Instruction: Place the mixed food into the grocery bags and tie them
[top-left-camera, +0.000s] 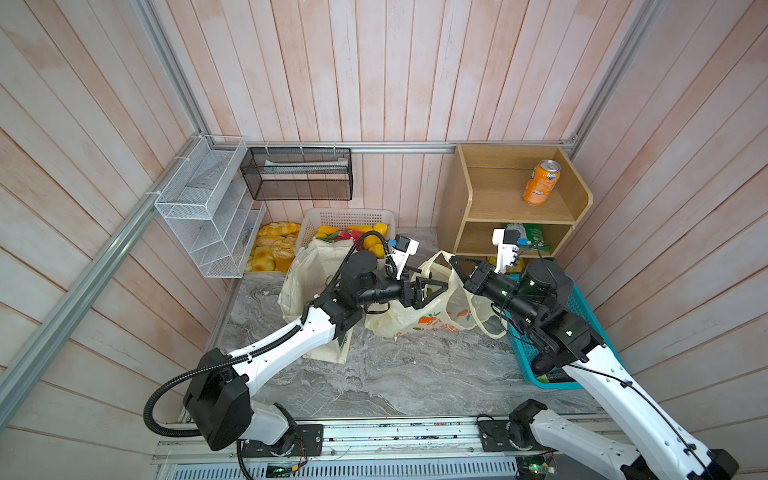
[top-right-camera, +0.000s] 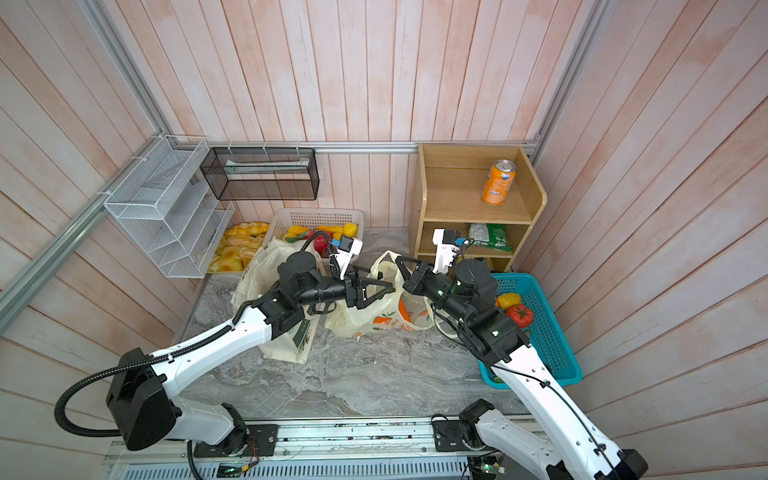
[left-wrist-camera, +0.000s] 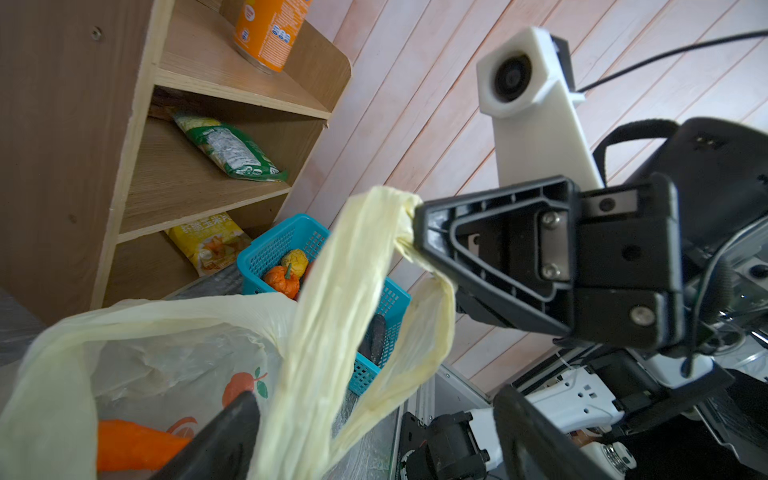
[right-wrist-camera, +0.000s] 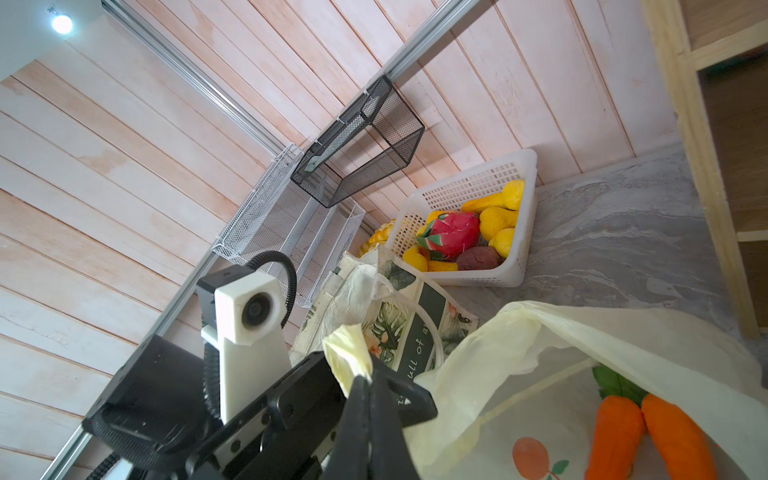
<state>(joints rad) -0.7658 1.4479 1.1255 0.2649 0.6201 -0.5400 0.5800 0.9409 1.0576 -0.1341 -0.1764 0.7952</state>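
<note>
Rack (top-left-camera: 208, 208): white wire, fixed to the left wall.
Bread (top-left-camera: 272, 251): toy loaves on the counter (top-left-camera: 395, 374), below the rack.
Mesh bin (top-left-camera: 297, 172): black, hung on the back-wall rail.
White basket (right-wrist-camera: 469, 183): at the back of the counter. It holds a dragon fruit (right-wrist-camera: 451, 235) and yellow fruit.
Tote (top-left-camera: 301, 270): cream cloth, upright, just beside the white basket. The side print shows green leaves, and a dark band reads "…ull of a", with the rest hidden. Contents cannot be seen.
Left tool (left-wrist-camera: 374, 392): fingers wide apart at the bag's mouth. A handle strip runs up between them, and nothing is clamped.
Bag (top-left-camera: 419, 320): pale-yellow plastic with an orange-fruit print. It sits on the counter between tote and blue basket, mouth open.
Carrots (right-wrist-camera: 648, 432): two, orange with green tops, lying inside the bag.
Right tool (left-wrist-camera: 419, 228): fingers together, clamped on a bag handle and holding it above the bag.
Shelf (top-left-camera: 461, 208): wooden, three levels, back right.
Can (top-left-camera: 541, 183): orange, upright on the top level. It has a blue logo, with lettering too small to read.
Green packet (left-wrist-camera: 230, 149): lying flat on the middle level. The fine print on its white panel is unreadable.
Yellow packet (left-wrist-camera: 208, 245): on the bottom level. Its Chinese characters are not clear enough to read.
Blue basket (top-right-camera: 548, 332): at the right edge of the counter, near the bag. It holds a toy tomato (top-right-camera: 519, 316).
</note>
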